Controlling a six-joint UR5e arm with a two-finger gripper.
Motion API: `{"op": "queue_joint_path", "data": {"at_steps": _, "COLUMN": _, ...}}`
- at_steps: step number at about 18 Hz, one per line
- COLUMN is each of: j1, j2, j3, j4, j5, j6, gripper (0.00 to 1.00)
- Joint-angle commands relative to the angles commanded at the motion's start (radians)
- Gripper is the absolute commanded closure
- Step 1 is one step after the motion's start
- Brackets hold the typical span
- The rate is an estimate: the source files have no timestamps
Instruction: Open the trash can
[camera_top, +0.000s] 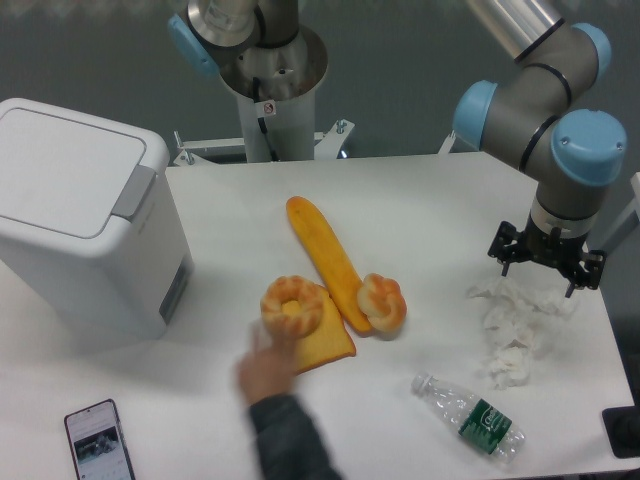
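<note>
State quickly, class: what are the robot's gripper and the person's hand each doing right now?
Gripper: empty, above the crumpled tissue; open.
Hand: blurred, touching the donut, no clear grasp.

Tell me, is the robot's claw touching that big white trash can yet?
Apart. The fixed camera shows the gripper hanging over crumpled tissue at the table's right side, while the trash can sits at the far left, with bread lying between them.

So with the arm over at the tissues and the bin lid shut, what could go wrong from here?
1. A person's hand is on the table by the donut; a sweep from the gripper toward the trash can could hit it.
2. The long bread and the bun lie along that path.
3. The crumpled tissues beneath the gripper might snag.
</note>
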Motion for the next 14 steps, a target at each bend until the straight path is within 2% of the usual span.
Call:
{"op": "queue_joint_path", "data": {"at_steps": 5, "j1": -0.021, "j2": 0.032, "j3": -0.017, "j4": 0.000, "j5": 0.002, "j6": -0.026, "gripper": 0.00}}
{"op": "queue_joint_path", "data": {"at_steps": 9, "j1": -0.023, "j2": 0.090, "j3": -0.040, "j4": 0.003, "j5": 0.002, "j6": -0.084, "gripper": 0.00}}
{"op": "queue_joint_path", "data": {"at_steps": 14, "j1": -0.058, "j2": 0.159, "j3": -0.106, "j4": 0.003, "j5": 0.000, "j6": -0.136, "gripper": 0.00}}
